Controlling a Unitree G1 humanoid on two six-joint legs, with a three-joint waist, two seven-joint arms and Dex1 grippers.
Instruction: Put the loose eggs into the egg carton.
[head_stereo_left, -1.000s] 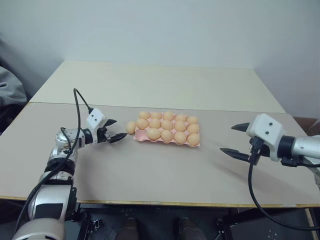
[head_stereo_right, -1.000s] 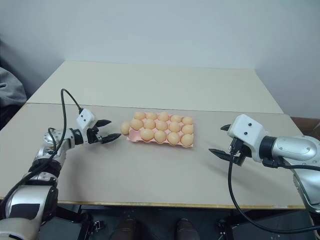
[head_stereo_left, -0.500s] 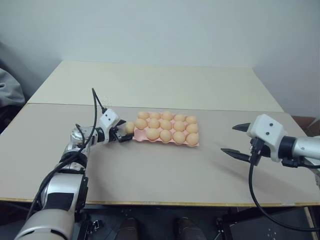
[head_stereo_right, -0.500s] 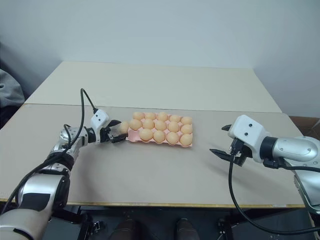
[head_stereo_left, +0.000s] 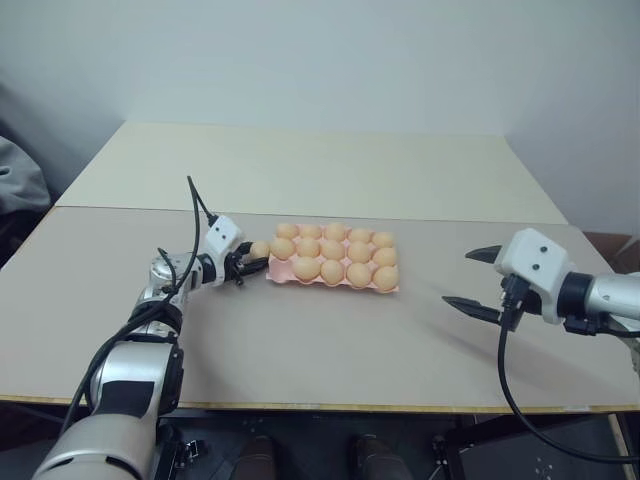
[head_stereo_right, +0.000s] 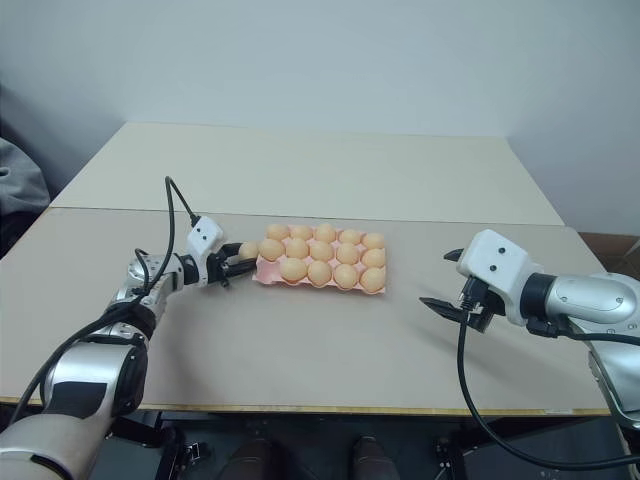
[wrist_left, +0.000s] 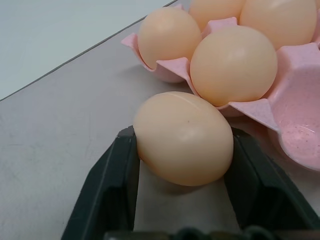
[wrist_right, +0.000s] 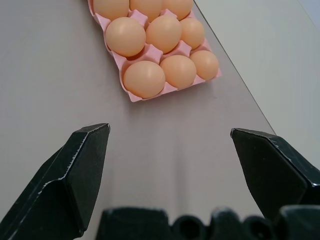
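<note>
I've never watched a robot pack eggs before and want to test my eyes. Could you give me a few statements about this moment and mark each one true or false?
1. The left tool is closed on a loose egg. True.
2. That egg already sits in a cup of the egg carton. False: it lies on the table just beside the carton's left end.
3. The right tool is holding an egg. False: its fingers stand wide apart with nothing between them, off to the right of the carton.
4. The carton is pink. True.
5. The carton has a lid folded over the eggs. False: it is an open tray, and the eggs show from above.
</note>
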